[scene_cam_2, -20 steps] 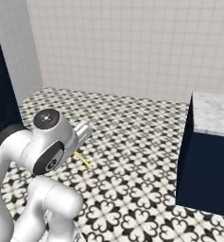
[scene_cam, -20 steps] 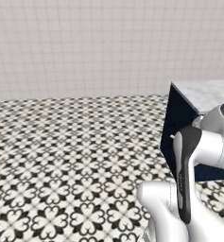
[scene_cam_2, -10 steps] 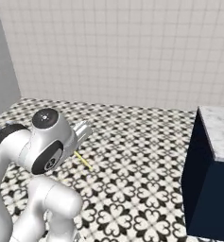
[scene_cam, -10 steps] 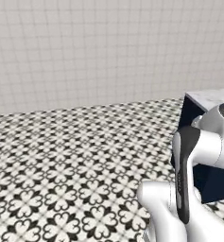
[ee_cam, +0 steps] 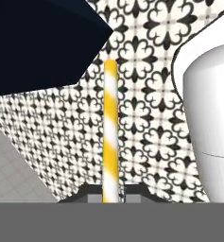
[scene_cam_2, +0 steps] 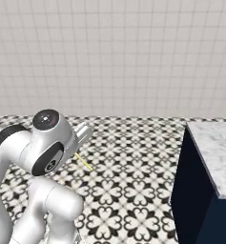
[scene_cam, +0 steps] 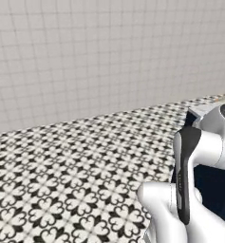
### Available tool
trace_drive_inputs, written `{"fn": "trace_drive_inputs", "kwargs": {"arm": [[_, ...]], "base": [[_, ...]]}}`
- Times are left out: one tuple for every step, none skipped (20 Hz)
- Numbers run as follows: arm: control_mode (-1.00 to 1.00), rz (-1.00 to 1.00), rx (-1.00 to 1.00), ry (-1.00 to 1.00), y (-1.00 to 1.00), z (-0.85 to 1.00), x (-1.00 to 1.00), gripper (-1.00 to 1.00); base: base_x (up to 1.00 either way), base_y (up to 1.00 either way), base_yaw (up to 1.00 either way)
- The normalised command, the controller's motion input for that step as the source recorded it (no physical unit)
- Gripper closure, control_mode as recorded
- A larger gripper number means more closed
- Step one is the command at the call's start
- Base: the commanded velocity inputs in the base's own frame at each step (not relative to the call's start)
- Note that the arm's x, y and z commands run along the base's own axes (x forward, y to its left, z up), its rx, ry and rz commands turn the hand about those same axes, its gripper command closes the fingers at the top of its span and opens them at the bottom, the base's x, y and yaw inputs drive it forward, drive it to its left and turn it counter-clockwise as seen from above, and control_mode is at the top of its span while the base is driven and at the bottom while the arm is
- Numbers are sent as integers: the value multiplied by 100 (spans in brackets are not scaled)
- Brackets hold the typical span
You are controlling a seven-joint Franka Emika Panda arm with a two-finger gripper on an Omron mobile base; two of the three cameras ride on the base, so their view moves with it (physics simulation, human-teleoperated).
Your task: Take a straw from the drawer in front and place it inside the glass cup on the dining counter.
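Yellow-and-white striped straw (ee_cam: 110, 132) sticks straight out from between the two dark fingertips (ee_cam: 131, 190) of the claw (ee_cam: 110, 193), which is pinched shut on its near end. Beneath it, black-and-white patterned floor tiles (ee_cam: 146, 118). From the right base camera, straw (scene_cam_2: 84, 161) shows as a thin yellow line slanting down past the arm's wrist. Dining counter (scene_cam_2: 214, 152), white marble top over navy front, stands well apart to the right. Grey tiled wall (scene_cam: 85, 57) behind.
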Motion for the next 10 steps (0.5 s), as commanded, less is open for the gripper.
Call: {"fn": "trace_drive_inputs", "kwargs": {"arm": [[100,0,0,0,0,0,0,100],[100,0,0,0,0,0,0,100],[100,0,0,0,0,0,0,100],[100,0,0,0,0,0,0,100],[100,0,0,0,0,0,0,100],[100,0,0,0,0,0,0,100],[100,0,0,0,0,0,0,100],[100,0,0,0,0,0,0,100],[100,0,0,0,0,0,0,100],[100,0,0,0,0,0,0,100]], "base": [[100,41,-32],[100,44,-33],[100,44,-33],[100,40,-34],[100,31,-36],[100,30,-38],[100,34,-41],[100,36,-42],[100,38,-43],[100,39,-43]]}}
